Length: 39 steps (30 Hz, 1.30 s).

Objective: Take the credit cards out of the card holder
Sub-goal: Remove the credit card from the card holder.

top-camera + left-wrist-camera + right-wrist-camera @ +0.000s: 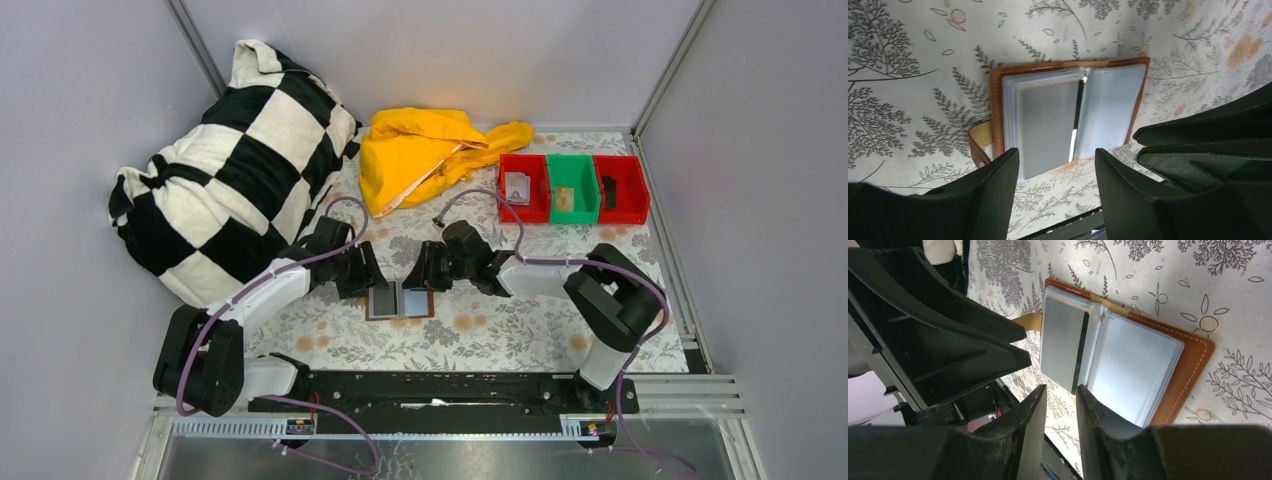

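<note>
Left gripper hangs low over the open card holder, its fingers spread wide across the near edge. Right gripper leans in opposite, fingers only narrowly apart at the corner of a grey credit card in a clear sleeve. Bare floral bench stretches rightward; 3 bins stand side by side.

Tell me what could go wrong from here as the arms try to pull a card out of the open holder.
1. The left gripper is open and does not seem to pin the card holder, so a pull could drag the whole thing along.
2. The right gripper sits at the grey card beside the clear sleeves, and might pinch a sleeve too.
3. Both grippers crowd together and could bump.
</note>
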Each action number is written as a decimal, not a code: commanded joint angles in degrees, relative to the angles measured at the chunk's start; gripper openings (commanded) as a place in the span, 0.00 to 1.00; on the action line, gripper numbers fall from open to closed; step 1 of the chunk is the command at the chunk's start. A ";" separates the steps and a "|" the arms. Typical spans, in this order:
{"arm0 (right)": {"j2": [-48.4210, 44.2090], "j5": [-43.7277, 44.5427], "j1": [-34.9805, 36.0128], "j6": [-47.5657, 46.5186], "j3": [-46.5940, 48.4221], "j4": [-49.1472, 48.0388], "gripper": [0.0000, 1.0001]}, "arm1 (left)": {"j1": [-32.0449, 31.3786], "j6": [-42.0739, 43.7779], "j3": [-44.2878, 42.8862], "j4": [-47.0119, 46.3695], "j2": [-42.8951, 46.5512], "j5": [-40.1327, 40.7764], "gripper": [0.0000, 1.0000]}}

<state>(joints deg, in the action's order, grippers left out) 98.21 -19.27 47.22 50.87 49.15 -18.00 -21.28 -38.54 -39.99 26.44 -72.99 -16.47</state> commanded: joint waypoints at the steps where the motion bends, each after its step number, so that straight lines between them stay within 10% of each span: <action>1: 3.02 -2.08 0.39 2.15 0.81 -5.90 0.35 | 1.24 -0.75 1.35 -1.92 -0.37 0.98 0.59; 39: 13.37 -4.87 1.73 8.72 1.22 -16.14 0.26 | 1.82 -4.13 6.02 -6.92 -4.99 0.65 0.29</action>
<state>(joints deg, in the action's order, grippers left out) 111.48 -23.57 48.34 58.48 50.17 -30.81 -19.70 -42.54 -34.61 21.69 -77.01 -15.42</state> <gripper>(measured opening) 0.277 0.310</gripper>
